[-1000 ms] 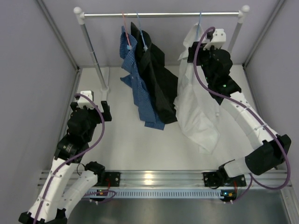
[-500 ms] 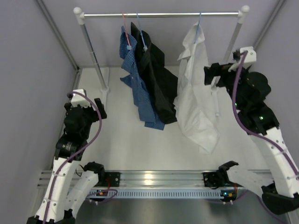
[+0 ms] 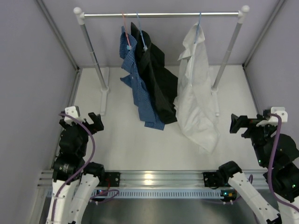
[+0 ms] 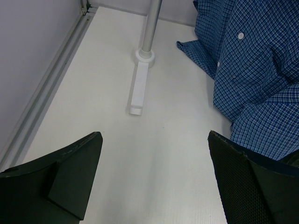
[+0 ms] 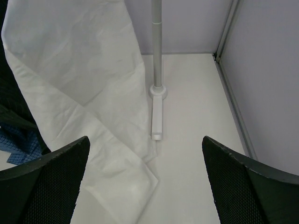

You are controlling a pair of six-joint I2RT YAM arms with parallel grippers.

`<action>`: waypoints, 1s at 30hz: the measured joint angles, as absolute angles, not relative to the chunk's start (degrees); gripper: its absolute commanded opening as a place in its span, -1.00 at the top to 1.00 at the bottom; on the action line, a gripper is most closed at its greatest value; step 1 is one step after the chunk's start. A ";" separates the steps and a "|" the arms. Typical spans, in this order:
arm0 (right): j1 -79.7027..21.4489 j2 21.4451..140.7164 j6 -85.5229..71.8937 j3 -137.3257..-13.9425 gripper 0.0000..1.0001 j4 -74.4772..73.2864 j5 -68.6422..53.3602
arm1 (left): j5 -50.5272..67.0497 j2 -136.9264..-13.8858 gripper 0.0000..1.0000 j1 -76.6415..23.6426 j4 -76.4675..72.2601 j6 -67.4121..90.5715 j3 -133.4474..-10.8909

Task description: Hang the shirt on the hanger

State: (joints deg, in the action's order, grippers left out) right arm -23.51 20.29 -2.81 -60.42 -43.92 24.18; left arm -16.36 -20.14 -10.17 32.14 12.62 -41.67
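Both arms have pulled back to the near edge since a second ago: the right claw [image 3: 237, 124], which was up against the collar of the shirt [image 3: 198, 93], has swung down and away to the near right corner, and the left claw [image 3: 92, 122] has sunk a little lower on its own side. Each stands wide apart and holds nothing; the left wrist view shows mostly bare tabletop [image 3: 126, 140] between the fingers, the right one the white shirt's tail beyond them. Beyond the right claw, the white shirt's lower tail reaches down to the tabletop just beside the foot of the right rack post [image 5: 157, 116], lying there in loose folds, well apart from the fingers. Farther back, the shirt hangs from the hanger [image 3: 199, 21], whose light-blue hook sits over the rail [image 3: 161, 14] near its right end, with the collar jutting out to the left. From above I cannot tell whether both shoulders are fully seated on the wire. To its left hang the black shirt [image 3: 159, 79] and the blue checked shirt [image 3: 138, 93], the black one touching the white fabric at its lower edge. With the shirt hanging free of either claw and both arms withdrawn, the task looks complete, or very nearly so.
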 measured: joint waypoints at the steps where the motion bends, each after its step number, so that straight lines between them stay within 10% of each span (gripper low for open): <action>1: -23.51 19.42 -2.87 -60.42 -0.99 -44.99 24.23 | -16.43 -19.27 -0.96 -10.17 32.27 12.86 -41.45; 30: -23.49 18.20 -2.61 -56.62 -0.99 -49.30 23.90 | -16.25 -18.61 -0.97 -10.50 33.01 14.06 -40.75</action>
State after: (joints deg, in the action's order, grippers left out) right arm -23.49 18.20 -2.61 -56.62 -49.30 23.90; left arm -16.25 -18.61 -10.50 33.01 14.06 -40.75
